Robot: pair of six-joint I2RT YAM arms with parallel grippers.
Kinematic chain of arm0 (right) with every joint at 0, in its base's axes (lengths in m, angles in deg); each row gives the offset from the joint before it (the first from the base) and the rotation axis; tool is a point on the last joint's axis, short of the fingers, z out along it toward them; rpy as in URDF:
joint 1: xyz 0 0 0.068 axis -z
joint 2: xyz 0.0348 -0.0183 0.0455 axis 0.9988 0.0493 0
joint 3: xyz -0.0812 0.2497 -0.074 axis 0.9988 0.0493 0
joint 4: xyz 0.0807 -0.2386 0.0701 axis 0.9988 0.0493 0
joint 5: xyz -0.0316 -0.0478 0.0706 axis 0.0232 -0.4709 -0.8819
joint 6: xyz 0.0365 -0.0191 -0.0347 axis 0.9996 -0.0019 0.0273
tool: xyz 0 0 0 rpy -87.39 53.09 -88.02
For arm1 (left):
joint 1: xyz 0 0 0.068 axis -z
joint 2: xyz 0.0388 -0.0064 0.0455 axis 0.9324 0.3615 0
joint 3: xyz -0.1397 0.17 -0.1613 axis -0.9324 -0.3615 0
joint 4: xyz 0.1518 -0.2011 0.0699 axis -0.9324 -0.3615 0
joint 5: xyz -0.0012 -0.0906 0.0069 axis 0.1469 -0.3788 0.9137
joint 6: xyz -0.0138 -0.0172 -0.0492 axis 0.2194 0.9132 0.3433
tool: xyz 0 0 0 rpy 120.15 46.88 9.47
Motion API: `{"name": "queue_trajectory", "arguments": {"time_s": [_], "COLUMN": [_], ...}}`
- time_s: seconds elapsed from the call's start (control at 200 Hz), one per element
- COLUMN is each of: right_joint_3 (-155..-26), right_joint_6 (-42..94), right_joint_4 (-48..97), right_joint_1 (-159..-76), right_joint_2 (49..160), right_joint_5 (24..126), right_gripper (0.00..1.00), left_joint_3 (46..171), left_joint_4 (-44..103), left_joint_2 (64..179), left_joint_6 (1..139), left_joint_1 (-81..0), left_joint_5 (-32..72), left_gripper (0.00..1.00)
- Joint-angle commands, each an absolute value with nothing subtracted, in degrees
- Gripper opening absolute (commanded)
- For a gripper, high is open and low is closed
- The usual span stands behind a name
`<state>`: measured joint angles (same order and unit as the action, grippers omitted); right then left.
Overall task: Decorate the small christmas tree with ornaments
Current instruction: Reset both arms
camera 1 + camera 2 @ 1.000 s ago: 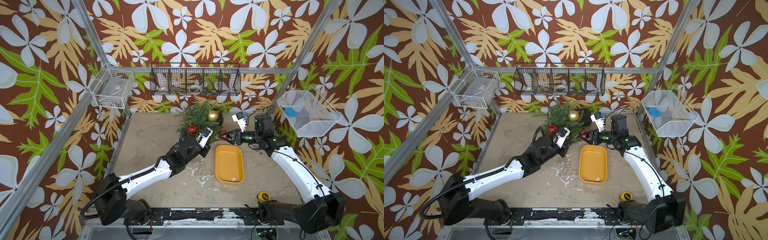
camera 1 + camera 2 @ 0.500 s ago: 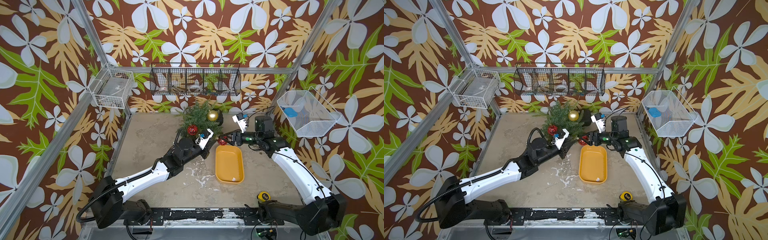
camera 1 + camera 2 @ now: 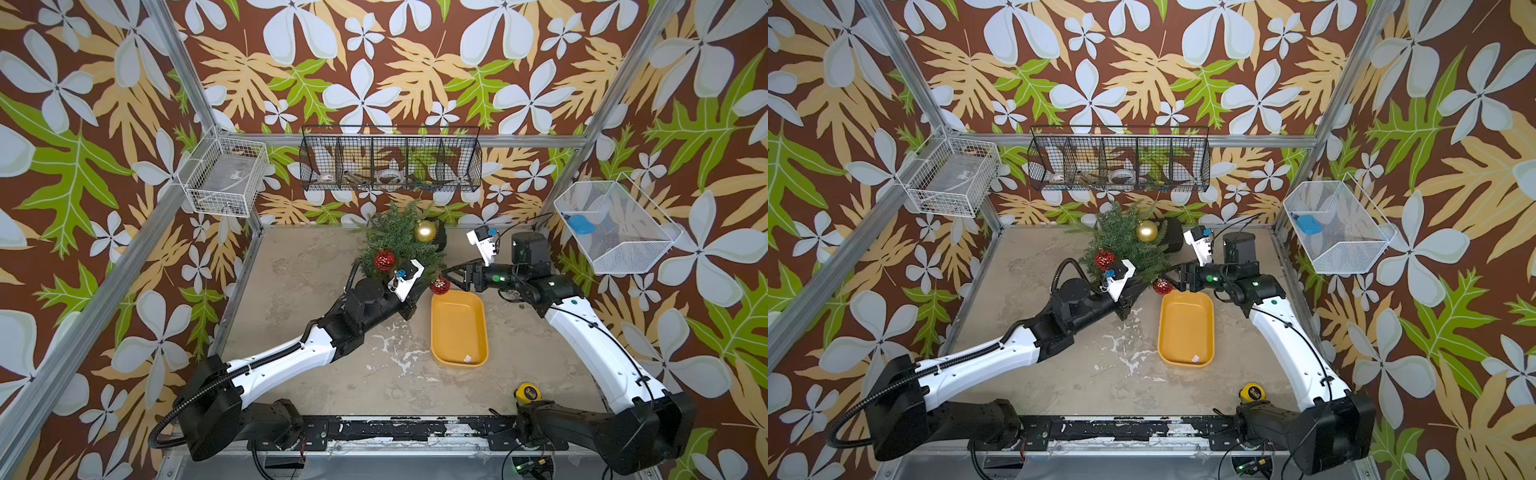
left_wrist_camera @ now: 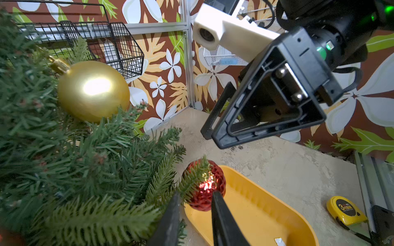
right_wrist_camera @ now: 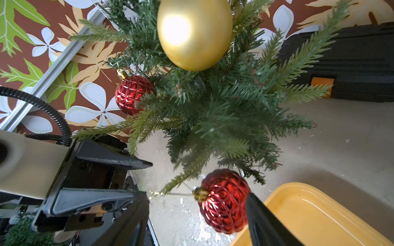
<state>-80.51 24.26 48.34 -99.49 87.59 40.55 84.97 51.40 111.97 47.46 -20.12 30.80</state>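
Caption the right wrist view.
Gold ornament and one red ornament sit in the small christmas tree; second red ornament dangles from a branch tip by the yellow tray.

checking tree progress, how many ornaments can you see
3: gold ball on the tree's far side; red ball beside the left arm; second red ball on a branch tip near the tray. More may be hidden.

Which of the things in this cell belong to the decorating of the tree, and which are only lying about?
For the job: small christmas tree; gold ornament and upper red ornament on its branches; lower red ornament hanging from a low branch tip.
Lying about: yellow tray; tape measure; black wire basket on the back wall.
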Motion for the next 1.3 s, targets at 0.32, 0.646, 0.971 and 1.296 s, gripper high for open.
{"name": "queue_trajectory", "arguments": {"time_s": [0.32, 0.646, 0.971, 1.296], "right_joint_3": [-68.66, -43.33, -31.92, -24.87], "right_joint_6": [23.87, 16.70, 12.97, 12.09], "right_joint_4": [38.51, 2.10, -30.43, -43.99], "right_joint_1": [-96.72, -89.99, -90.87, -90.35], "right_joint_2": [79.73, 84.79, 98.05, 100.36], "right_joint_5": [84.67, 101.42, 104.02, 99.39], "right_gripper": [1.00, 1.00, 1.00, 1.00], "left_joint_3": [72.42, 57.22, 46.83, 39.09], "left_joint_4": [46.44, 44.13, 78.59, 100.53], "left_joint_2": [95.22, 82.70, 97.83, 109.56], "left_joint_6": [53.69, 58.20, 46.66, 52.14], "left_joint_1": [-20.32, -29.74, -38.57, -58.81], "left_joint_5": [49.83, 67.02, 77.15, 56.55], "left_gripper": [0.60, 1.00, 0.99, 1.00]}}
